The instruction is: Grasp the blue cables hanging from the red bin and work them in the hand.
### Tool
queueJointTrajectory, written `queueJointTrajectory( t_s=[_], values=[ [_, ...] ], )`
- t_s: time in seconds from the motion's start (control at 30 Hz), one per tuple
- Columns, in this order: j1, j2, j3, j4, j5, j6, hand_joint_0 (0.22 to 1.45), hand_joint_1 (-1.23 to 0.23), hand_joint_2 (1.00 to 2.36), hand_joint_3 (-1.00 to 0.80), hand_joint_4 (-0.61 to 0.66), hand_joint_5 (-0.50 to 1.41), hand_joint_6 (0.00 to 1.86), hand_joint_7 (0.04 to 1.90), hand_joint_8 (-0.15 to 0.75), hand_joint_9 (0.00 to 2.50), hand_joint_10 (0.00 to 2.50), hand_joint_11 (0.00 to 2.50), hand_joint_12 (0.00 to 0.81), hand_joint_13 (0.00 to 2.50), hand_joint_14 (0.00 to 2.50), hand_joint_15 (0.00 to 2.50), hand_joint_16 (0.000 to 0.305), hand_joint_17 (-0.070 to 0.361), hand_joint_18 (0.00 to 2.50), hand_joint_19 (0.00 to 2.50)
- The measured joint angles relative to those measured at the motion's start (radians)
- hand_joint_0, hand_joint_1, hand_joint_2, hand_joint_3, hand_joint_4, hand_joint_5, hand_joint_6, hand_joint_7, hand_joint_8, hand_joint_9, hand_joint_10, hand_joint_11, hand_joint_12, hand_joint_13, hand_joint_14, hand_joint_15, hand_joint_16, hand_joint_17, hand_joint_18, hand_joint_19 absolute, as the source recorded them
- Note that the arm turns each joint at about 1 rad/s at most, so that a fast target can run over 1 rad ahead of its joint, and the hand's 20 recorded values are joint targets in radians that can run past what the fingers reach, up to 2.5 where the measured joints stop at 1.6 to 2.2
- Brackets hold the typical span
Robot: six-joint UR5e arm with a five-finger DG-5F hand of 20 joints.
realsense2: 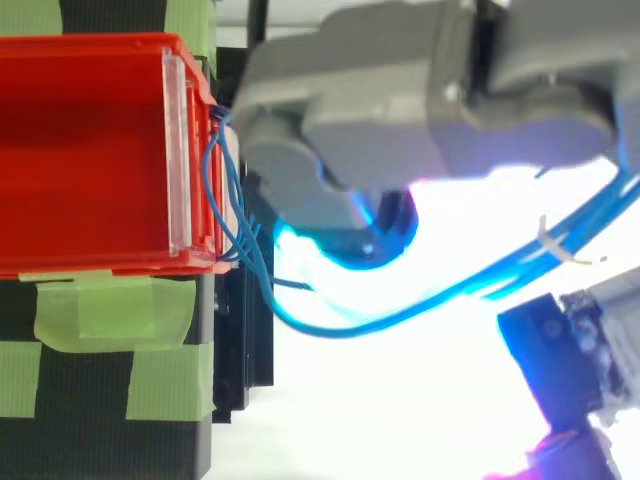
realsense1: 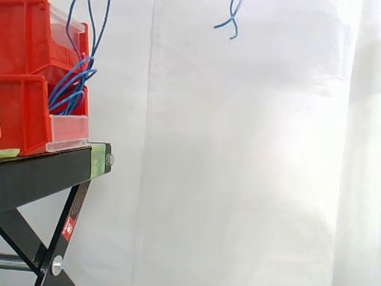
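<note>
Top view puts the hand (realsense2: 400, 90) close under the camera, just right of the red bin (realsense2: 90, 45). The blue cables (realsense2: 340, 333) leave the bin's front, sag in a curve below the hand and run off toward the right edge. I cannot tell how firmly the hand has them, or whether it has them at all.

From the side, the cables climb steeply from the lower bin (realsense1: 24, 113) out past the top edge, and a loose end (realsense1: 232, 21) dangles well apart from the bins, before the white curtain (realsense1: 250, 179).

My judgement is that the working step is in hand. It should go best with the strands kept together as one bundle. Some slack should stay on the bin side, so no pull drags the bins along the black stand (realsense1: 41, 173) or catches the clear front panel (realsense2: 178, 150).

Count: two red bins stacked, one stand, one hand, one white tie (realsense2: 553, 243) on the bundle. The blue strands number at least three, and they overlap too much for an exact count.
</note>
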Motion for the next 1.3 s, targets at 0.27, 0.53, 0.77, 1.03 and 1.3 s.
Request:
queueJointTrajectory(
  t_s=[0.27,0.53,0.77,1.03,1.3],
  values=[
    [0.009,0.000,0.000,-0.089,0.144,0.217,0.89,-0.72,1.02,-0.47,0.25,0.73,0.00,1.62,0.510,1.91,2.50,2.50,0.704,2.07,2.50,2.08,0.209,0.157,2.42,0.76],
    [0.021,-0.001,-0.006,-0.166,0.169,0.430,0.89,-0.72,1.02,-0.46,0.25,0.73,0.00,1.62,0.510,1.91,2.50,2.50,0.704,2.07,2.50,2.08,0.209,0.157,2.42,0.76],
    [0.034,-0.001,-0.044,-0.194,0.204,0.612,0.89,-0.72,1.02,-0.47,0.24,0.73,0.00,1.62,0.510,1.91,2.50,2.50,0.704,2.07,2.50,2.08,0.209,0.157,2.42,0.76],
    [0.050,-0.001,-0.098,-0.187,0.225,0.807,0.89,-0.72,1.02,-0.47,0.25,0.73,0.00,1.61,0.510,1.91,2.50,2.50,0.704,2.07,2.50,2.08,0.209,0.157,2.42,0.76],
    [0.058,-0.001,-0.109,-0.184,0.238,0.839,0.89,-0.72,1.02,-0.48,0.24,0.73,0.00,1.62,0.510,1.91,2.50,2.50,0.704,2.07,2.50,2.08,0.209,0.157,2.42,0.76]
  ],
)
